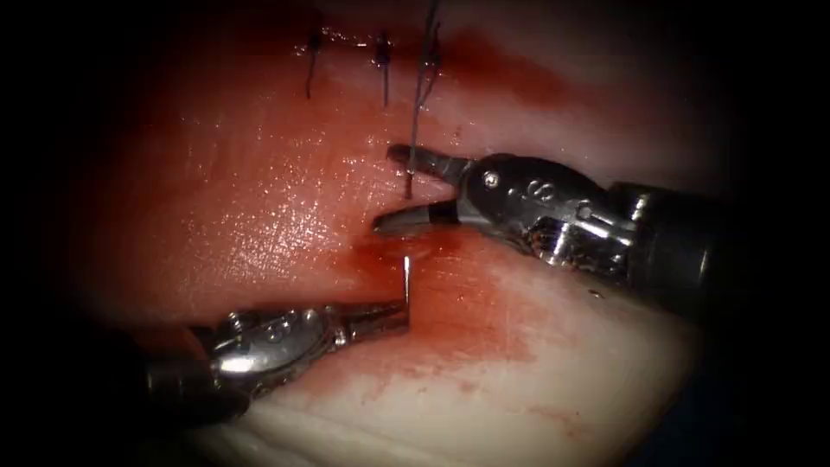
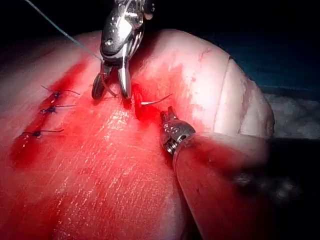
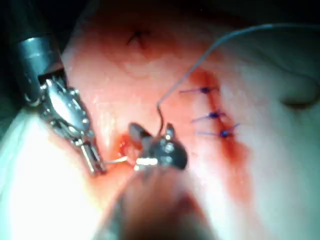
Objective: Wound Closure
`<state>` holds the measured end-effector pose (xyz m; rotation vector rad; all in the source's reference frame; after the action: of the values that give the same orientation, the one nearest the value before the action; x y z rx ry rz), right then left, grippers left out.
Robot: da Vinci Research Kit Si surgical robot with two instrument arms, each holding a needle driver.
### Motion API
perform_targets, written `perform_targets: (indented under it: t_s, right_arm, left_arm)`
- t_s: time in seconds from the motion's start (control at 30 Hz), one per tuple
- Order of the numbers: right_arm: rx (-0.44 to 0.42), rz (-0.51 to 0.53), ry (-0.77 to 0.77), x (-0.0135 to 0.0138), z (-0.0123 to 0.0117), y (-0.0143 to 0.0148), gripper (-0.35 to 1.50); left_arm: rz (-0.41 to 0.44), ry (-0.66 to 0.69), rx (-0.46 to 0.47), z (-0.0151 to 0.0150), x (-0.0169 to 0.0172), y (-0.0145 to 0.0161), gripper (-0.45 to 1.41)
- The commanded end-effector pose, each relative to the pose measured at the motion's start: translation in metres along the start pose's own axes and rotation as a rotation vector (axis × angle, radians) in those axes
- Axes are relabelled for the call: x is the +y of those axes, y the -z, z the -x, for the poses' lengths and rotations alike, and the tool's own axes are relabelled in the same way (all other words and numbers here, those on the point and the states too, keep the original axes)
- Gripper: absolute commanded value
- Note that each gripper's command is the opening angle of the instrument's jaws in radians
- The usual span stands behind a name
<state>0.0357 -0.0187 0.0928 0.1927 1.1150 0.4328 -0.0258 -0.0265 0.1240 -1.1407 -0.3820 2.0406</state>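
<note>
So the right arm's blurry silver needle driver (image 3: 150, 137) sits over the wet red-stained pork tissue (image 3: 280, 200) with its two jaws spread apart, nothing pinched between them. A thin pale grey thread (image 3: 200, 57) comes down to a spot just between those jaws and arcs away across the tissue. The left arm's shiny steel needle driver (image 3: 95, 162) has its jaws slightly apart beside one end of the thin curved metal needle (image 3: 116, 160); the rest of the needle reaches toward the right tool and the patch of red fluid (image 3: 122, 145) beside it. Three dark blue knotted stitches (image 3: 214, 116) line the cut, short tails sticking out.
</note>
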Motion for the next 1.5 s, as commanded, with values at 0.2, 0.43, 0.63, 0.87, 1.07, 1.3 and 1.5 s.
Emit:
perform_targets:
  t_s: [0.2,0.43,0.63,0.87,1.07,1.3,1.5]
  right_arm:
    - [0.026,0.037,0.043,0.0007,-0.0015,-0.0001,0.63]
    - [0.013,0.026,0.064,0.0004,-0.0013,0.0006,-0.35]
    - [-0.074,-0.008,0.046,0.0,0.0005,0.0002,-0.35]
    - [-0.109,-0.076,-0.027,-0.0008,0.0017,-0.0002,-0.35]
    - [-0.116,-0.154,-0.047,-0.0012,0.0016,0.0,-0.35]
    - [-0.037,-0.008,-0.053,0.0013,0.0005,0.0009,0.64]
    - [-0.041,0.066,-0.049,0.0035,0.0003,0.0037,0.84]
  left_arm:
    - [0.0,0.001,0.0,0.0004,0.0002,-0.0009,0.11]
    - [0.0,0.002,0.0,0.0004,0.0003,-0.0009,0.11]
    - [0.001,0.008,0.0,0.0003,0.0003,-0.0008,0.11]
    - [0.001,0.008,0.0,0.0003,0.0003,-0.0008,0.11]
    - [0.001,0.009,0.0,0.0003,0.0003,-0.0008,0.11]
    - [0.008,-0.093,-0.007,-0.0009,0.0008,0.0,0.11]
    - [0.026,-0.357,0.02,-0.0034,0.0016,0.0014,0.19]
